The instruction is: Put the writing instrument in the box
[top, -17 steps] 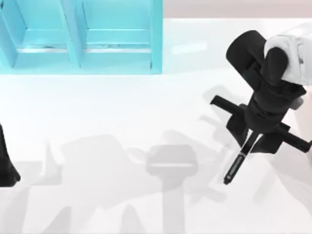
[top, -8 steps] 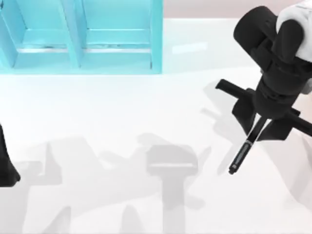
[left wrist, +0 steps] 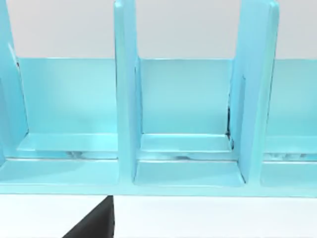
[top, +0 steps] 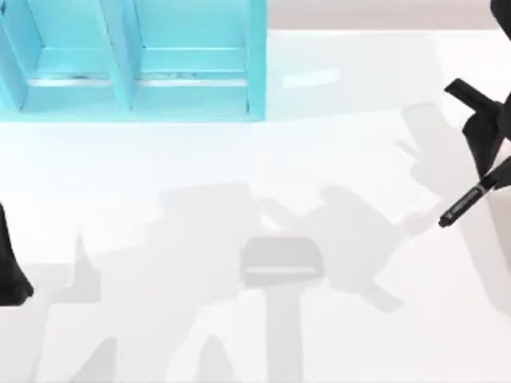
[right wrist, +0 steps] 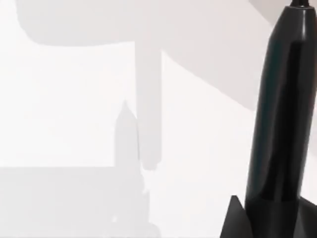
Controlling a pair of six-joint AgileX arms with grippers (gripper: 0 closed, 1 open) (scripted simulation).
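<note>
A slim black pen (top: pixel 465 204) hangs tilted above the white table at the far right, its free end pointing down-left. My right gripper (top: pixel 497 177) is shut on its upper end and lies partly past the right edge of the top view. In the right wrist view the pen (right wrist: pixel 283 124) stands out as a dark shaft over the table. The light blue box (top: pixel 136 60) with open compartments sits at the back left, far from the pen. My left arm (top: pixel 9 267) is parked at the left edge.
The left wrist view faces the box's compartments (left wrist: pixel 185 119), split by upright blue dividers (left wrist: pixel 126 94). A white tabletop (top: pixel 263 199) lies between box and pen, crossed by grey shadows.
My right gripper has carried the pen up and to the right, from the middle right of the table toward the right edge. The left arm has not moved.
</note>
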